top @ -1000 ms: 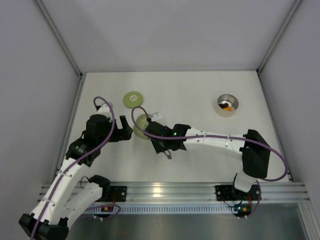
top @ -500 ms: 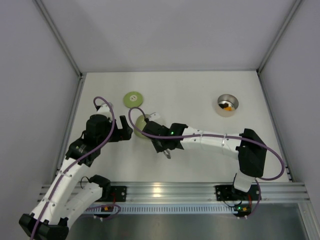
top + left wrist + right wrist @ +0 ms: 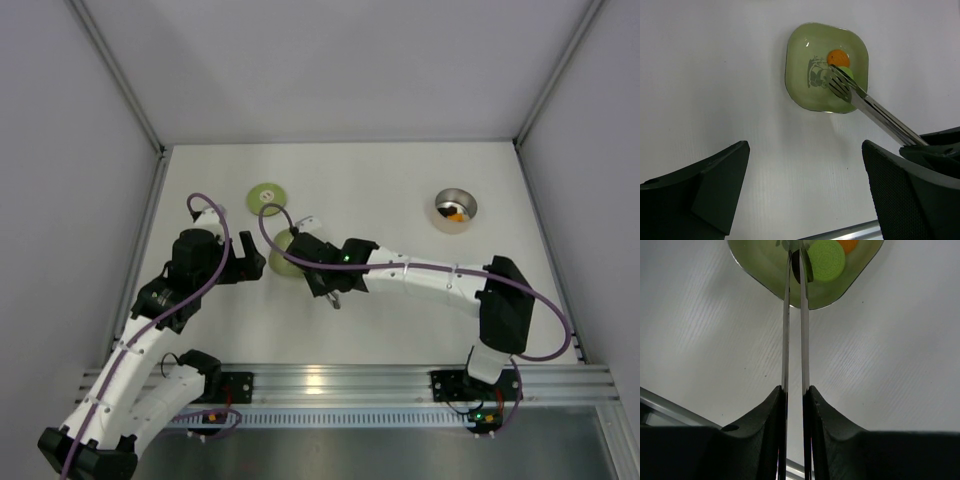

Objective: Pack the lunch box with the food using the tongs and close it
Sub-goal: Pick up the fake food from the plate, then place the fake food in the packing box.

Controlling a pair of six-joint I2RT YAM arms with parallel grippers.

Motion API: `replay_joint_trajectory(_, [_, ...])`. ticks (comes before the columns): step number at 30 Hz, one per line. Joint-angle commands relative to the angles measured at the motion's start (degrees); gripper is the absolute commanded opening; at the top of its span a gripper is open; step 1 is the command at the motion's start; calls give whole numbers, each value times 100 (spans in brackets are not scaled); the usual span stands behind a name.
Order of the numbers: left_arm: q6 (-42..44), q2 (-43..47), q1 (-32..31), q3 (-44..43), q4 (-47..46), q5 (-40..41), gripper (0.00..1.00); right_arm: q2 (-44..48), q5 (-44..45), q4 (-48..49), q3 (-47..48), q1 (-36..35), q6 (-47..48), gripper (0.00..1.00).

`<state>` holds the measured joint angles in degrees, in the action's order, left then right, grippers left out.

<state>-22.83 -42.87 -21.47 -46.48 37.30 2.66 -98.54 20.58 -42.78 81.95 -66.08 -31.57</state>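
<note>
Top view: the tin (image 3: pixel 456 212) stands open at 2 o'clock on the table (image 3: pixel 390 180), with orange and dark bits (image 3: pixel 455 213) inside. The lid (image 3: pixel 265 196) lies flat at 11 o'clock, well apart from the tin. The plate (image 3: pixel 280 257) sits at 5 o'clock of the lid, partly under the right gripper (image 3: pixel 314 264). The joined end of the tongs (image 3: pixel 334 300) sticks out behind that gripper. The left gripper (image 3: pixel 250 265) is at 9 o'clock of the plate.

Left wrist: the left gripper (image 3: pixel 805 150) has its jaws wide apart, holding nothing. The tongs (image 3: pixel 875 116) come in from 4 o'clock, with their tips over the green piece (image 3: pixel 848 74). The orange piece (image 3: pixel 838 57) touches it at 11 o'clock.

Right wrist: the right gripper (image 3: pixel 794 396) is clamped on the tongs (image 3: pixel 785 340), whose arms are pinched nearly together. Their tips reach the plate (image 3: pixel 765 270) at 12 o'clock, just beside the green piece (image 3: pixel 826 260). I cannot tell if it is pinched.
</note>
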Motion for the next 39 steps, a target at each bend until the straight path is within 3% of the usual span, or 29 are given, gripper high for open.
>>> replay_joint_trajectory(1, [-55, 77, -23, -28, -126, 60, 99, 256, 148, -37, 356, 166, 81, 23])
replay_joint_trajectory(15, [-55, 86, -23, -37, -126, 68, 99, 397, -54, 130, 453, 605, 64, 23])
replay_joint_trajectory(26, [-55, 113, -23, -37, -126, 60, 99, 1354, -151, 69, 111, 1264, 125, 23])
replay_joint_trajectory(32, [-46, 121, -41, -37, -126, 51, 99, 2286, -440, 104, -469, 2528, 265, 24])
replay_joint_trajectory(39, [-46, 139, -41, -37, -144, 42, 99, 2954, -1001, 218, -1040, 4522, 441, 24])
